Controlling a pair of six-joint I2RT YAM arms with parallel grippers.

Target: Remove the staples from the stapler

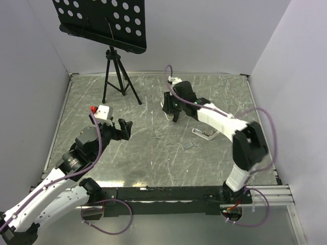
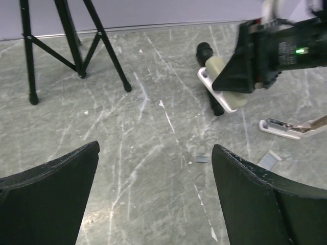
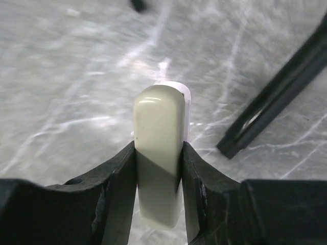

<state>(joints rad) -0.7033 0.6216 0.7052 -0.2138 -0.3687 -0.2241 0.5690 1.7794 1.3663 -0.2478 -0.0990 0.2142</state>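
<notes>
Left tool (image 2: 156, 153) agape, right tool (image 3: 158, 155) clamping stapler (image 3: 157, 115)

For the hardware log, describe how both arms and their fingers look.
Both the left arm and right arm have white link shells, black joint housings and a purple cable looping alongside. The fingers are broad, matte black, wedge-shaped. A green light glows on the right wrist; a red part sits on the left.
</notes>
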